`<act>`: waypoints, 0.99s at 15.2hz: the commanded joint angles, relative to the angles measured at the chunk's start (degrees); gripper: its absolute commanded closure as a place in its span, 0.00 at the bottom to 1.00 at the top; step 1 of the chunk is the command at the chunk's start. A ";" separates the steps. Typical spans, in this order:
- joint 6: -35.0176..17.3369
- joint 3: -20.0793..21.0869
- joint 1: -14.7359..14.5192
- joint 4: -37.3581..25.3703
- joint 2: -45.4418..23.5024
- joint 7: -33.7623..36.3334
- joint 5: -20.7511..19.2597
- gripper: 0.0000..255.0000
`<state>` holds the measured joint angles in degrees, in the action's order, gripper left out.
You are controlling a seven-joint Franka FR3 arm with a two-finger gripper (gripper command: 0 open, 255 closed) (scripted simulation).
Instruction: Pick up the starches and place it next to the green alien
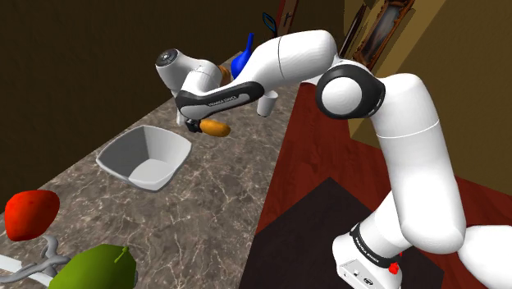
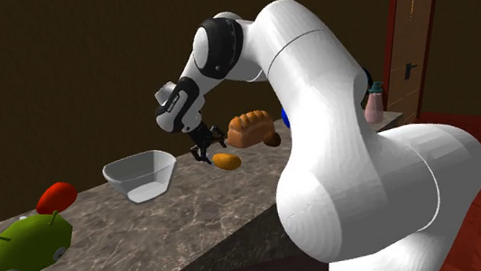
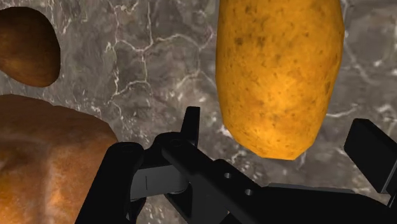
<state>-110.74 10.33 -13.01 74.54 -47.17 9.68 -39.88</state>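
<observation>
Orange potato (image 3: 280, 70) between parted jaws.

White glossy arm (image 1: 418, 164); dark joint bands, white lettering; red button (image 1: 397, 267) at base; black pincer (image 2: 206, 150).

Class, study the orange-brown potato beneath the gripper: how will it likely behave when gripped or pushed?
The potato is oblong with rounded sides, so a push would probably roll it on the marbled counter. Its curved skin may slip unless the open gripper closes across its narrow width. It looks solid, so likely stiff.
</observation>
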 commanded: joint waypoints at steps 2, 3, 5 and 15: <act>-1.37 -0.33 0.31 0.25 -1.03 0.32 -0.45 0.00; -1.86 -0.45 0.47 0.39 -1.34 0.40 -0.59 0.00; -2.15 -0.52 0.57 0.47 -1.52 0.45 -0.67 0.00; -2.14 -0.52 0.57 0.47 -1.52 0.44 -0.67 1.00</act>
<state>-112.89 9.81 -12.45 74.97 -48.67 10.12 -40.56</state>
